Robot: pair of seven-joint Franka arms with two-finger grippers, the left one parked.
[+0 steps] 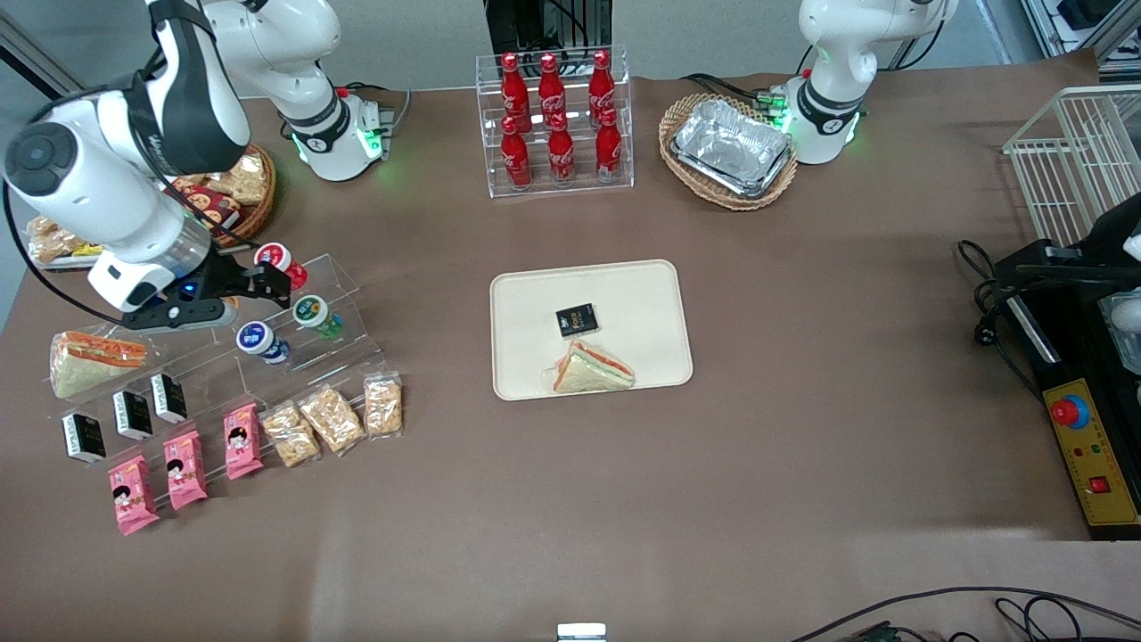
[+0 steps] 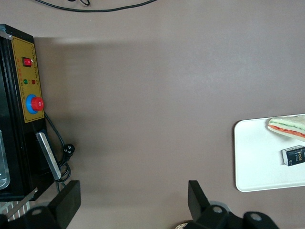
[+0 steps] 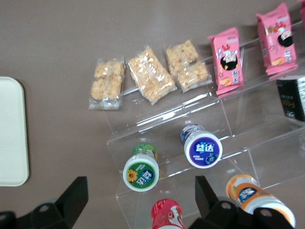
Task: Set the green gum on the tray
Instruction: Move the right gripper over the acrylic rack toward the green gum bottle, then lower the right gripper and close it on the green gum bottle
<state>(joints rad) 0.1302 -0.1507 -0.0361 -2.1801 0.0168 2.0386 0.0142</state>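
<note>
Front view: end effector (image 1: 267, 283) hovers over the clear stepped rack (image 1: 352, 294), fingers spread, gripping nothing. The green gum (image 1: 314, 315) stands on the rack beside the blue canister (image 1: 258, 341). The tray (image 1: 526, 308) lies well apart.

Right wrist view: green gum (image 3: 141, 171) lies between the spread fingers (image 3: 74, 195), untouched; tray (image 3: 12, 131) edge visible.

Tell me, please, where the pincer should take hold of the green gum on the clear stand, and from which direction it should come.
Probably grip the green gum across its round white lid and upper body, coming from above. It leans on the clear stand, lid end up, with the blue canister and the red canister close by, so space is tight. The pincer hangs open above it.
</note>
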